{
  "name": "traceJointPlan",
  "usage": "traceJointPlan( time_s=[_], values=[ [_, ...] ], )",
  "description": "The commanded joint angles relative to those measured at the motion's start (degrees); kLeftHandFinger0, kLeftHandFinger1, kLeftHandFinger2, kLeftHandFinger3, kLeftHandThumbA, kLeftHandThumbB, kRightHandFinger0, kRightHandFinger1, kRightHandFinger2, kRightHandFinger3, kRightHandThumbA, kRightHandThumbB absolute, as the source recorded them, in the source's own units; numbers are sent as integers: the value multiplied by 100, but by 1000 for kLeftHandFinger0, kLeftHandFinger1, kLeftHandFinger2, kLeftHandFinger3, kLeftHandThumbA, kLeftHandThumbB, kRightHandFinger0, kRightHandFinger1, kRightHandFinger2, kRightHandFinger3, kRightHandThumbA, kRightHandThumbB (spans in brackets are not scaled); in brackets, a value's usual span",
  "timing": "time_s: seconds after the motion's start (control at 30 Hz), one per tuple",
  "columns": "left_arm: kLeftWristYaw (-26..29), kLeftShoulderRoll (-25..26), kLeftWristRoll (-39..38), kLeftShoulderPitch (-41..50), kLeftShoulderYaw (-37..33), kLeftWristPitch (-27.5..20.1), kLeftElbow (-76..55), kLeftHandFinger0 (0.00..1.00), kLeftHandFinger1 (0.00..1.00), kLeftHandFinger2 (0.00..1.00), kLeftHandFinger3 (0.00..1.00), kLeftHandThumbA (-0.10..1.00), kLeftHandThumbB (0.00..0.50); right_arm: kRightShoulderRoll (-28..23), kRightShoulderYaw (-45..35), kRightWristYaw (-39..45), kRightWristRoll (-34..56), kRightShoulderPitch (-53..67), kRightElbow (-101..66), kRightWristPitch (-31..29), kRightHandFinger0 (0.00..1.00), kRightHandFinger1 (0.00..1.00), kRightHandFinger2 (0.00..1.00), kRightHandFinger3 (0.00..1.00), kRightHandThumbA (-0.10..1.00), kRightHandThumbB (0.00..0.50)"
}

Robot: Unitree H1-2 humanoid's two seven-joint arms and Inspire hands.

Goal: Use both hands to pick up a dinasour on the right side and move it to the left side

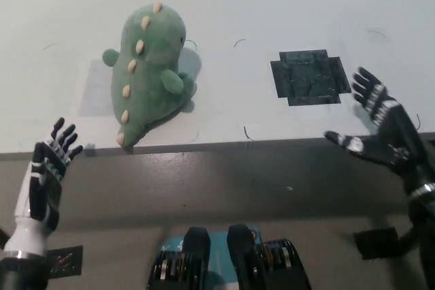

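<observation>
Dinosaur: a green plush toy (151, 69) with a row of cream spikes down its back, lying on the white table (224, 5) in the upper left part of the frame, head toward the top, tail tip down at the table's front edge
Dinosaur's contact: it rests on the table only; neither hand touches it
Patch under the toy: a pale grey rectangle (95, 86) on the table shows at the toy's left side, partly covered by it
Left hand: the white hand (46, 174) sits at the lower left of the frame, below the table's front edge, fingers spread apart and holding nothing
Toy to left hand: the toy lies up and to the right of this hand, near it but apart, with its tail tip the closest part
Right hand: the black hand (380, 130) is at the right edge of the frame, over the table's front edge, palm turned toward the middle, fingers splayed and holding nothing
Toy to right hand: the toy is well apart from this hand, far to its left and higher in the frame
Dark square: a black patch (309, 76) lies flat on the table between the toy and the right hand, nearer the hand, just up and left of its fingertips
Floor: grey ground (224, 174) fills the band below the table edge
</observation>
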Motion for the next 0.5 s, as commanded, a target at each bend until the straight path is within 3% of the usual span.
traceJointPlan(
  time_s=[0.0, 0.13, 0.37, 0.47],
  values=[
    [99, -58, 51, -9, -53, -418, -133, 1000, 1000, 1000, 1000, 1000, 439, -244, -181, 402, 589, 55, -407, -6, 1000, 1000, 1000, 1000, 1000, 93],
    [55, -143, -105, -5, -57, -569, 11, 1000, 1000, 1000, 1000, 1000, 454, -391, -220, 466, 657, 226, -557, 75, 1000, 1000, 1000, 1000, 1000, 80],
    [-79, -405, -483, -123, -65, -757, 432, 1000, 1000, 1000, 1000, 1000, 340, -599, -284, 355, 429, 691, -626, -90, 1000, 1000, 1000, 1000, 1000, 110],
    [-96, -448, -472, -102, -106, -730, 552, 1000, 1000, 1000, 1000, 1000, 364, -644, -301, 326, 343, 917, -595, -235, 1000, 1000, 1000, 1000, 1000, 132]
  ],
)
